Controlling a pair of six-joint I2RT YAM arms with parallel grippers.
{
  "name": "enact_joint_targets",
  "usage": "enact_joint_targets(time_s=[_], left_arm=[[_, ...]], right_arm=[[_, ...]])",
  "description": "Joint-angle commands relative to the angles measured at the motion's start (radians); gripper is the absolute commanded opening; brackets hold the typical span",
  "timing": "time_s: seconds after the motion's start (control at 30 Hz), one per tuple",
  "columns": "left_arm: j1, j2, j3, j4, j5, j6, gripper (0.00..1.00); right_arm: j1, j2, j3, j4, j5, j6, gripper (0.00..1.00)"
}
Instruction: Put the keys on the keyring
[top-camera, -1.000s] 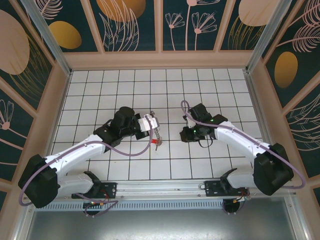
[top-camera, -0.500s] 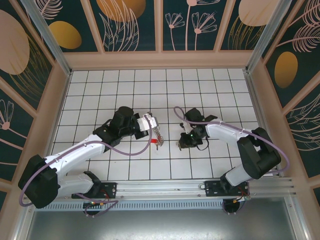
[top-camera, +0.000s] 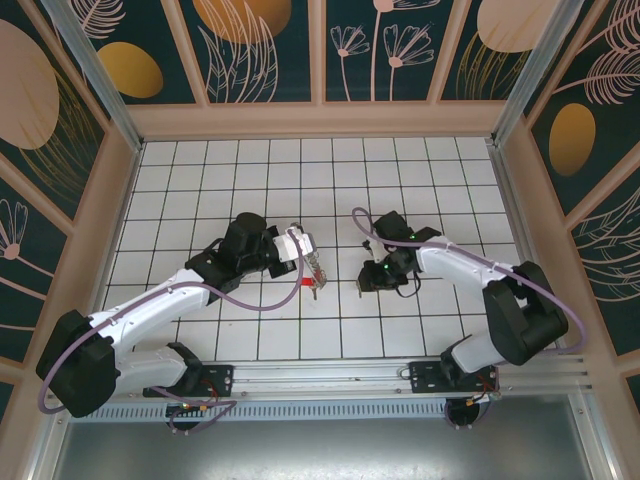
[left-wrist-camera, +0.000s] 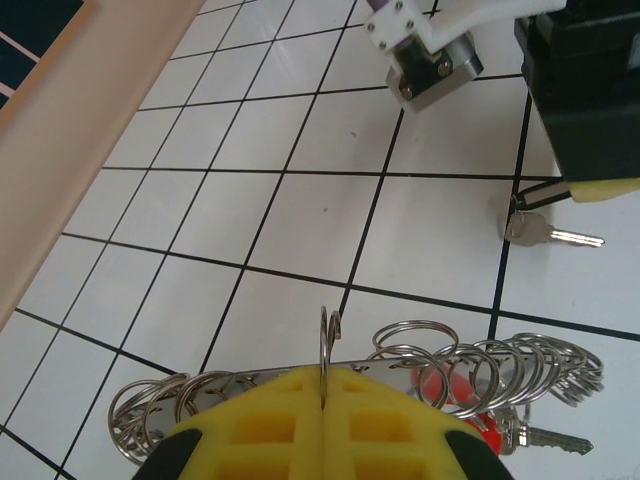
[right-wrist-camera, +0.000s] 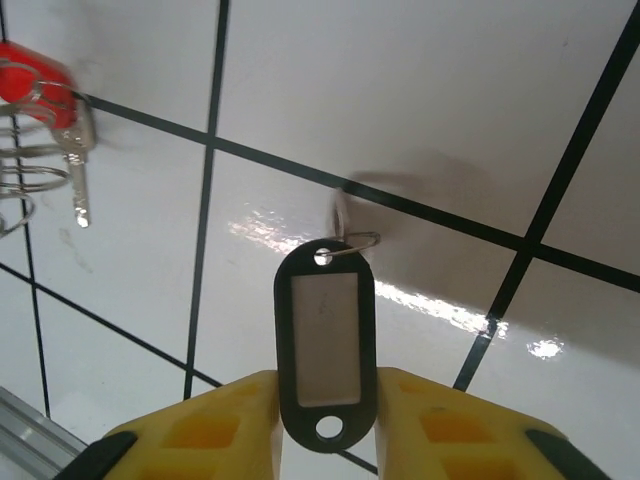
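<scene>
Left pincer (left-wrist-camera: 323, 388) is closed on silvery wire keyring (left-wrist-camera: 324, 338). Black oval key tag (right-wrist-camera: 323, 335) is lodged between right pincer (right-wrist-camera: 326, 392) pads; grip tightness cannot be told.

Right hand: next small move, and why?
Probably open low at the tile to let go of the tag, then close on it again for a new grip: the black tag sits between the fingers of the right hand, its key seems down on the tile, apart from the keyring, and the left hand pinches one ring upright.

bare floor (top-camera: 300, 165) free at 12 o'clock & by the walls (top-camera: 105, 230). gap btw left gripper (left-wrist-camera: 325, 372) & right gripper (right-wrist-camera: 326, 382) is tight: keyring (top-camera: 314, 268) at 9, tagged key (left-wrist-camera: 548, 234) at 3.
</scene>
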Motion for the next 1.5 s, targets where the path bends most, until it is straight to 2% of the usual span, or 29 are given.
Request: enact_joint_targets(time_s=[0.0, 0.17, 0.33, 0.47, 0.63, 0.73, 1.17, 1.47], left_arm=[[0.007, -0.014, 0.002, 0.03, 0.011, -0.005, 0.0], [0.007, -0.013, 0.002, 0.029, 0.01, -0.007, 0.0], [0.009, -0.011, 0.002, 0.03, 0.013, -0.007, 0.0], [0.008, -0.01, 0.002, 0.03, 0.015, -0.008, 0.0], [0.008, -0.008, 0.003, 0.03, 0.02, -0.01, 0.0], [0.009, -0.008, 0.001, 0.033, 0.031, -0.015, 0.0], [0.009, -0.01, 0.0, 0.039, 0.058, -0.02, 0.0], [0.011, -0.011, -0.001, 0.039, 0.057, -0.02, 0.0]], right_arm=[[0.005, -0.025, -0.011, -0.044, -0.006, 0.014, 0.33], [0.06, 0.007, -0.011, -0.07, -0.001, 0.016, 0.38], [0.049, -0.043, 0.003, -0.071, 0.04, 0.033, 0.41], [-0.004, -0.079, 0.012, 0.009, 0.075, 0.137, 0.38], [-0.005, -0.083, -0.033, 0.147, 0.087, 0.217, 0.35], [-0.037, -0.057, -0.061, 0.184, 0.069, 0.217, 0.34], [-0.04, 0.067, -0.098, 0.267, 0.015, 0.192, 0.35], [-0.04, 0.098, -0.1, 0.289, 0.015, 0.168, 0.22]])
